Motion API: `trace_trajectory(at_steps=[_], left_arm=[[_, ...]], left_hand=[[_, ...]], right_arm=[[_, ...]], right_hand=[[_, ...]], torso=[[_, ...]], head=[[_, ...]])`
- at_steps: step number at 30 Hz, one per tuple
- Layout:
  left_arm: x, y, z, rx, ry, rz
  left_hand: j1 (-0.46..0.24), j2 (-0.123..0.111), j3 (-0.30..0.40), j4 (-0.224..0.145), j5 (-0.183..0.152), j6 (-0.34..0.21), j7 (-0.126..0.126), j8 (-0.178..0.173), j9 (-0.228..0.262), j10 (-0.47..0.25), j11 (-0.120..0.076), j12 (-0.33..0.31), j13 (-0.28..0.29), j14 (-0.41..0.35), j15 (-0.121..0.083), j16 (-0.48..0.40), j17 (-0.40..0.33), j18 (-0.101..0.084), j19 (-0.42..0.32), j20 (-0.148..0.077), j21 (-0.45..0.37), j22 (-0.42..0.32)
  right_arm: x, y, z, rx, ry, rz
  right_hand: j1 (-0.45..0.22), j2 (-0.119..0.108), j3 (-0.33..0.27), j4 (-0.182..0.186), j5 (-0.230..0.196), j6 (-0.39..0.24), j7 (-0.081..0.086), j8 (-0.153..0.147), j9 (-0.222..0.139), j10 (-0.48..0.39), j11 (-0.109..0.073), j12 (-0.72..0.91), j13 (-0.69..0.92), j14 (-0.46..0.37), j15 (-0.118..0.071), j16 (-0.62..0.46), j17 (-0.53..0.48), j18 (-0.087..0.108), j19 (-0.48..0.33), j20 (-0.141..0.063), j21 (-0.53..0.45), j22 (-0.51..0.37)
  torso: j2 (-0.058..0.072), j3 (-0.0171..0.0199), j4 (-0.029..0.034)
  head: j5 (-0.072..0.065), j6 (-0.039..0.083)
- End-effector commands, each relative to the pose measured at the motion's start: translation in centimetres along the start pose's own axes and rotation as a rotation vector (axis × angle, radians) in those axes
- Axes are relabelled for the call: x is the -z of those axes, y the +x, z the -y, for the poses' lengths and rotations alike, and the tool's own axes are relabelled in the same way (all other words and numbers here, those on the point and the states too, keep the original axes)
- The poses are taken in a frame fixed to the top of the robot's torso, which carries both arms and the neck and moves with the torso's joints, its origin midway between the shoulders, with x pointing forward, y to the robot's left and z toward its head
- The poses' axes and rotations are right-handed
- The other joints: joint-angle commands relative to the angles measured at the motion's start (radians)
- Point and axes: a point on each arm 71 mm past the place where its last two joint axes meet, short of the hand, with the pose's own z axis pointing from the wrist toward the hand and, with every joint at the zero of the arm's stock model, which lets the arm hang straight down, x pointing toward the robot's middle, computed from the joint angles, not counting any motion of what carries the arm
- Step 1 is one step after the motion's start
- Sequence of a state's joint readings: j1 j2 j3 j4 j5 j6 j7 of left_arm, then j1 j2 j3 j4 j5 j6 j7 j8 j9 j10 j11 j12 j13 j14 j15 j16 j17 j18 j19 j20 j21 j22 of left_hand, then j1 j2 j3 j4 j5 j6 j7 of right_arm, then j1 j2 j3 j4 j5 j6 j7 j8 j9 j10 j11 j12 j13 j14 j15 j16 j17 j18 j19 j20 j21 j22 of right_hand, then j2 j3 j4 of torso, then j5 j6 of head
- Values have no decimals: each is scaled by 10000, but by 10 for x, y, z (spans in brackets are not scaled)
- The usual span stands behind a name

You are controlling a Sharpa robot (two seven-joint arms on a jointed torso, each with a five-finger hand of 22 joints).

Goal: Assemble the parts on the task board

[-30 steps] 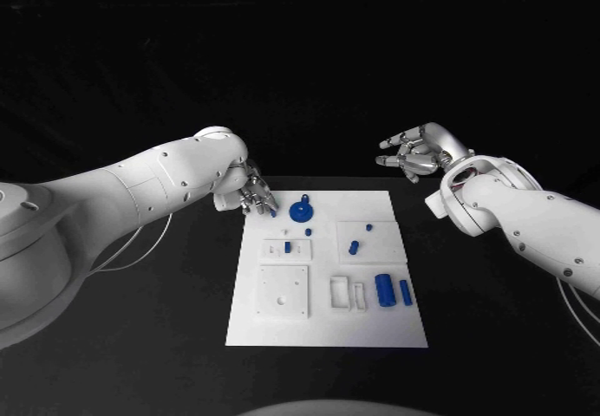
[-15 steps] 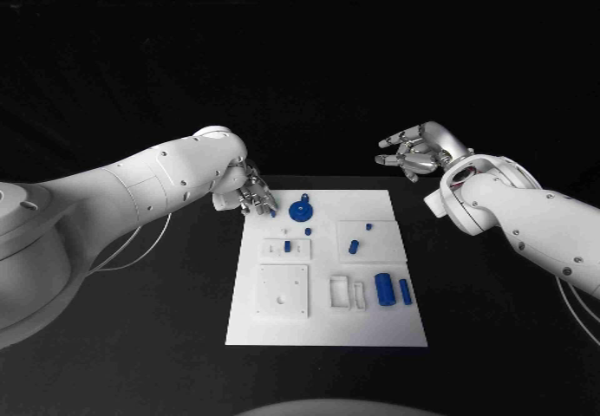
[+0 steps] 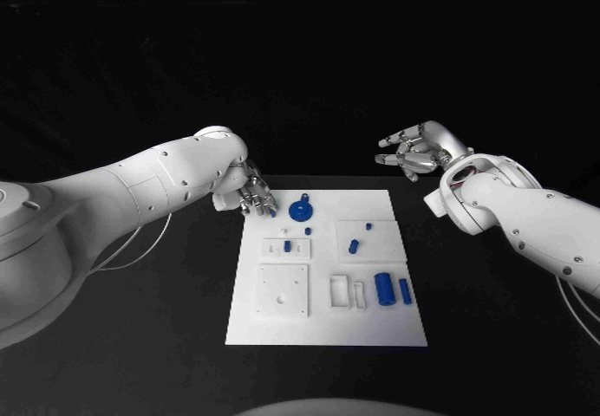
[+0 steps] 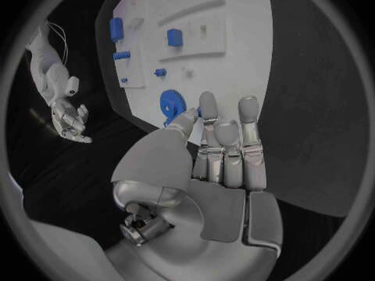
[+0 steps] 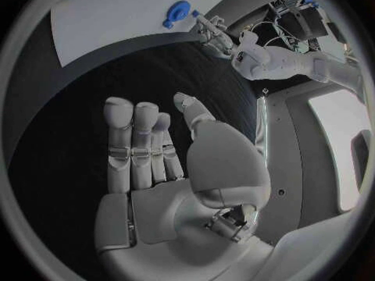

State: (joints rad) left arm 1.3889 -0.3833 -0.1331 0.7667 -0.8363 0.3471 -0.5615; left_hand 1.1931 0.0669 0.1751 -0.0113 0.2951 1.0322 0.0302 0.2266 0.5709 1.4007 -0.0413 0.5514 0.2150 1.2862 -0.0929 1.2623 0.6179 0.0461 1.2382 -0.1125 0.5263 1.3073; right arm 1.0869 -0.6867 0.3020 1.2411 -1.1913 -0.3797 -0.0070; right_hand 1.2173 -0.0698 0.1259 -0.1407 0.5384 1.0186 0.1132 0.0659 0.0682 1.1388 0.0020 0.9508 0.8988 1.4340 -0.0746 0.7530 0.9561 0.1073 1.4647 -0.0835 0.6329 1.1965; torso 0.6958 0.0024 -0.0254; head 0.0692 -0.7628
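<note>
Hovering at the task board's 11 o'clock corner, the left hand is empty, fingers extended beside the blue gear. Small blue pieces stand in some fixtures, while two blue cylinders lie loose toward 4 o'clock; assembly looks barely begun. At 1 o'clock, off the board above the worktop, the right hand is loosely spread, holding nothing.

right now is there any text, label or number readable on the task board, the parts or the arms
None can be read.
Task board: plain white, no print visible.
Blue parts, such as the round blue part: no marks.
Left hand and right hand: bare silver, no lettering legible.
</note>
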Motion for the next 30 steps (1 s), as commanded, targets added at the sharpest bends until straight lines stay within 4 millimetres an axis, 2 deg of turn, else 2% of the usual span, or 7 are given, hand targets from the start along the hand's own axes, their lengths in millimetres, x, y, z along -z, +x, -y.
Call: trace_trajectory(at_steps=[1, 10, 14, 16, 23, 26, 30], left_arm=[[-2, 5, -1, -157, -72, -251], [-3, 6, -2, -172, -54, -281], [-3, 6, -2, -188, -45, -307], [-3, 6, -2, -194, -33, -317], [-3, 6, -2, -142, 25, -318], [-3, 6, -2, -88, 46, -297], [-3, 5, -1, 49, 74, -205]], left_hand=[[-26, -46, 117, -6, 228, -97, 23, -34, -12, -26, -23, -35, -13, -14, -45, 28, -30, -20, -34, -32, 9, 191], [-88, -77, 363, 0, 679, -169, 54, -24, -35, -40, -15, -41, -20, -20, -34, 21, -63, -1, -36, -20, 18, 192], [-60, -83, 535, -109, 1208, -205, 71, 9, -3, -41, -8, -57, -32, -21, -31, 25, -63, 3, -44, -19, 24, 194], [-46, -43, 716, -241, 1551, -246, 100, 45, 42, -30, -3, -70, -42, -19, -26, 39, -46, 9, -48, -20, 40, 199], [-180, 23, 1201, -704, 2273, -305, 171, 134, 157, -7, 14, -105, -70, -14, -19, 51, -36, 48, -78, -15, 120, 208], [-216, 30, 1482, -1016, 2842, -249, 201, 143, 161, 45, 14, -109, -77, 34, -30, 87, 38, 81, -84, -29, 199, 218], [-475, 72, 1703, -1303, 2962, -41, 152, 137, 147, 200, -19, -136, -95, 172, -49, 175, 272, 122, -89, -36, 359, 210]], right_arm=[[0, 0, -1, 73, -82, -23], [0, 0, -1, 75, -82, -21], [0, 0, -1, 76, -81, -24], [0, 0, -1, 77, -79, -26], [0, 0, -1, 80, -76, -35], [0, 0, -1, 83, -73, -37], [0, 0, -1, 85, -69, -44]], right_hand=[[-46, -53, 36, 16, 13, 16, -4, -36, -13, -24, -26, 3, 15, 75, 26, -53, -3, 202, 500, -69, 40, 5], [-53, -53, 26, 39, 8, 12, -5, -36, -13, -15, -25, 13, 27, 76, 27, -54, -1, 203, 499, -68, 36, 2], [-53, -53, 26, 39, 8, 12, -5, -36, -13, -15, -25, 13, 27, 76, 27, -54, -1, 203, 499, -68, 36, 2], [-53, -53, 26, 39, 8, 12, -5, -36, -13, -15, -25, 13, 27, 76, 27, -54, -1, 203, 499, -68, 36, 2], [-53, -53, 26, 39, 8, 12, -5, -36, -13, -15, -25, 13, 27, 76, 27, -54, -1, 203, 499, -68, 36, 2], [-53, -53, 26, 39, 8, 12, -5, -36, -13, -15, -25, 13, 27, 76, 27, -54, -1, 203, 499, -68, 36, 2], [-53, -53, 26, 39, 8, 12, -5, -36, -13, -15, -25, 13, 27, 76, 27, -54, -1, 203, 499, -68, 36, 2]], torso=[[2, -1, 3], [7, 2, 11], [0, 1, 8], [1, -2, 11], [-1, 2, 7], [4, 4, 8], [1, 4, 10]], head=[[-10, 3], [-10, 8], [-4, 4], [-1, 7], [1, 10], [0, 24], [6, 34]])
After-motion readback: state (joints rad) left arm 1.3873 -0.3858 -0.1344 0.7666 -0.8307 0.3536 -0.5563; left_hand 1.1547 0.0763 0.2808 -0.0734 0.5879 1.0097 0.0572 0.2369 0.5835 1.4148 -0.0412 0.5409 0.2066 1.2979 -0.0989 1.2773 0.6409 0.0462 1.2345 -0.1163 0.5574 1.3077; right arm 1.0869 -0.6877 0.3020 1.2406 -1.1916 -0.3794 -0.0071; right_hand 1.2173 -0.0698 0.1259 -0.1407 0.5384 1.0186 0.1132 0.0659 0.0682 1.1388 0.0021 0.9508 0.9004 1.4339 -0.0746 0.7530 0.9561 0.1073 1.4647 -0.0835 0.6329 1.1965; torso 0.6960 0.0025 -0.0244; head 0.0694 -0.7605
